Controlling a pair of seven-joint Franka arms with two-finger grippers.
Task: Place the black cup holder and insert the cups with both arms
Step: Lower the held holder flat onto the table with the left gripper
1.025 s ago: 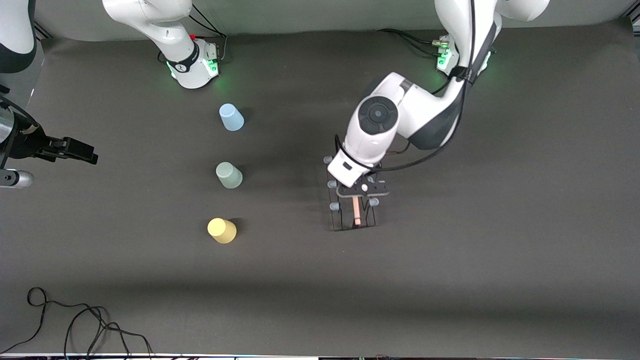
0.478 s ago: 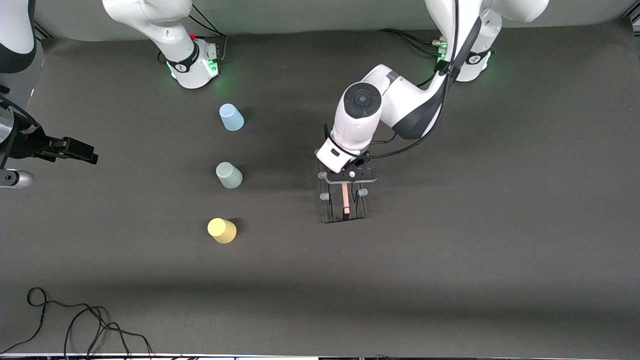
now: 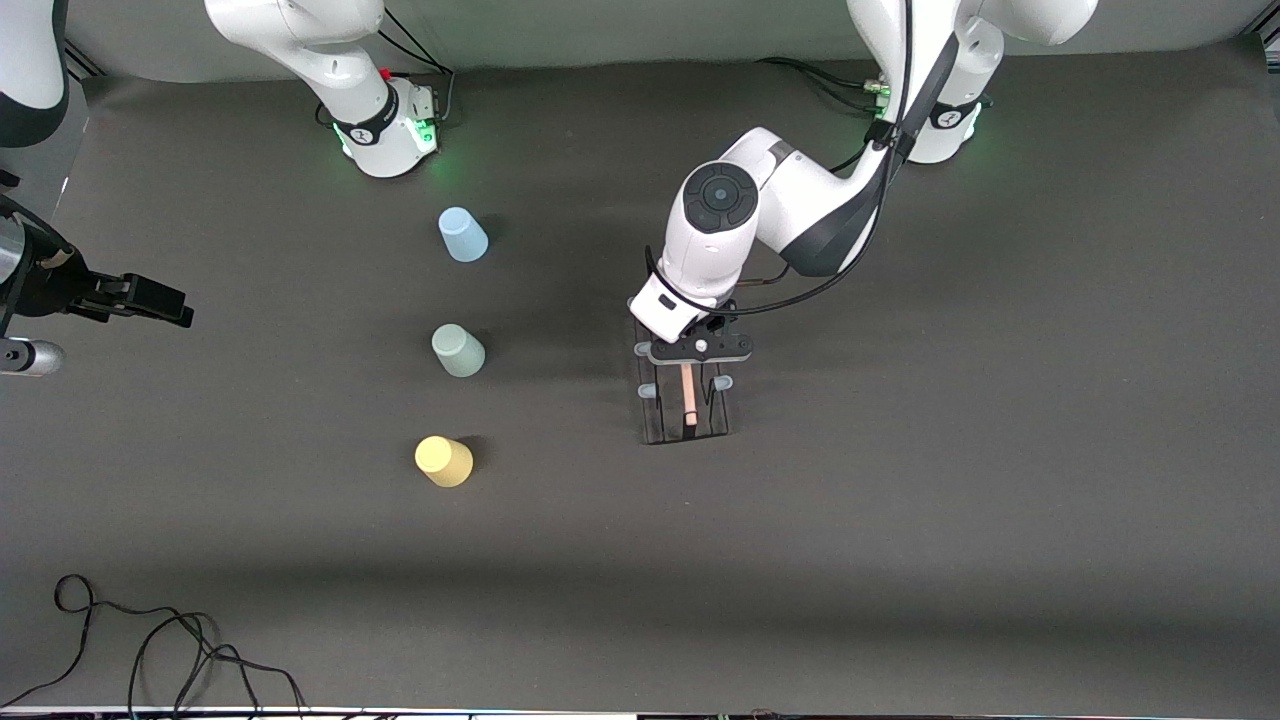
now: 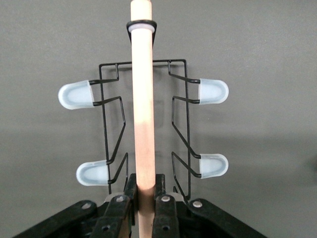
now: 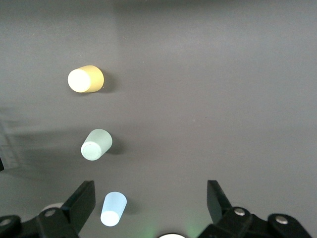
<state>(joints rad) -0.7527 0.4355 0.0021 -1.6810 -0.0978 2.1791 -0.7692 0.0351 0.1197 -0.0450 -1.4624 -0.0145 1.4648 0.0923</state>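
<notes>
Overhead, dark grey mat (image 3: pixel 1000 450); loose cable (image 3: pixel 150 640) at near edge; left gripper (image 3: pixel 698 352) pinching rack handle (image 3: pixel 689 395); right gripper (image 5: pixel 151 203) spread.

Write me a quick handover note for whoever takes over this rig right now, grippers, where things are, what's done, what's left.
Left gripper: shut on the wooden handle of the black cup holder, mid-table; whether its base touches the mat is unclear.
Right gripper: open, raised over the right arm's end of the table, waiting.
Cups: blue cup, green cup and yellow cup stand upside down in a row, yellow nearest the front camera, toward the right arm's end from the holder.
Done: holder gripped and brought mid-table.
Left: release the holder, then put all three cups on its pegs.
</notes>
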